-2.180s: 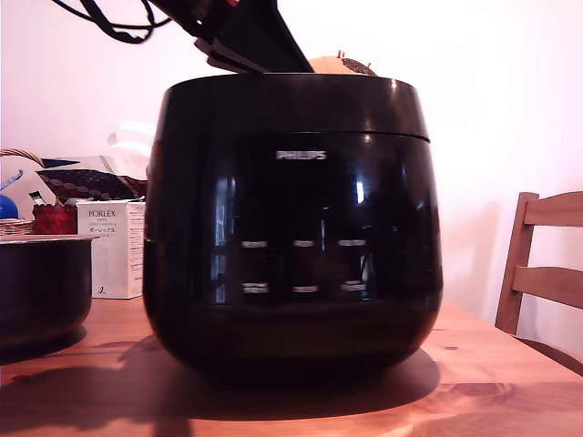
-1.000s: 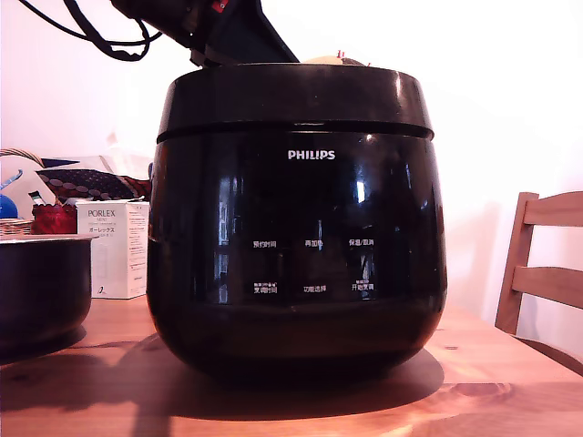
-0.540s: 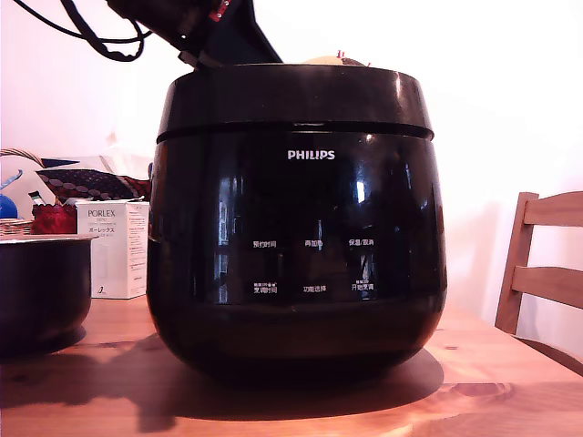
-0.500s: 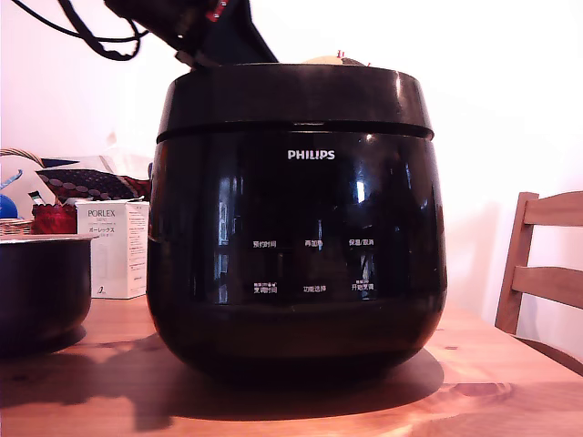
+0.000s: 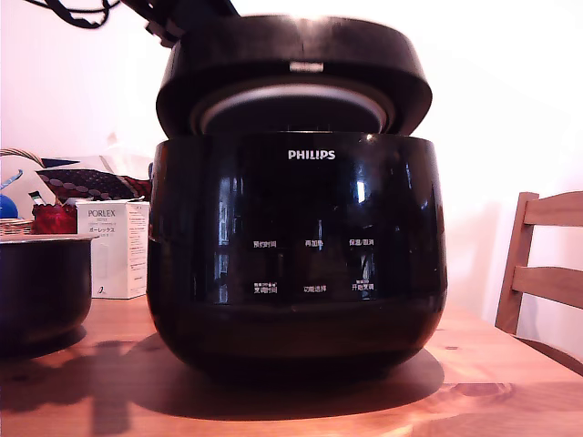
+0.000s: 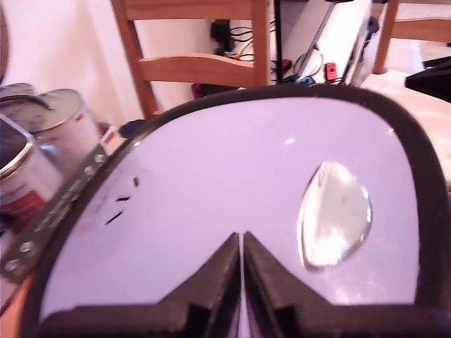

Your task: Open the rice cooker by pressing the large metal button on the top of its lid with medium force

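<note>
Rice cooker (image 5: 296,246) glossy black, lid (image 5: 293,55) raised

lid (image 5: 291,55) popped open, arm (image 5: 178,14) higher

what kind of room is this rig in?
Probably a home dining area: the rice cooker sits on a wooden table, a wooden chair beside it, household clutter like a PORLEX box behind.
</note>
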Controlling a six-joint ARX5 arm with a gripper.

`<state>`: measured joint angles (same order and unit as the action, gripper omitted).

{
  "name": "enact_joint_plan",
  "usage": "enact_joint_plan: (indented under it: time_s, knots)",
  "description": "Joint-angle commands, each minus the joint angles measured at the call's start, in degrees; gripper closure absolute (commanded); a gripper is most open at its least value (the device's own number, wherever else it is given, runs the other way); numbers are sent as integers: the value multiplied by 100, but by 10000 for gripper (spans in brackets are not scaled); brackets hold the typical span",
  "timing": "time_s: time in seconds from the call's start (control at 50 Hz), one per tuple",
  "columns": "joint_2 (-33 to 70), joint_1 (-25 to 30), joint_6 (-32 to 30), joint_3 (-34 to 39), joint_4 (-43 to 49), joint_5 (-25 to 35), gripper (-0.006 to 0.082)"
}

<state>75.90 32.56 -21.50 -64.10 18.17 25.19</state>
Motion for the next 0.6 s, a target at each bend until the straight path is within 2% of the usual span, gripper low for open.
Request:
enact_joint_plan:
  time_s: [0.0,0.58]
  knots:
    - [-94,-20,26,225,20,-52,791]
    - [-839,-20,365,225,-162,-315,791]
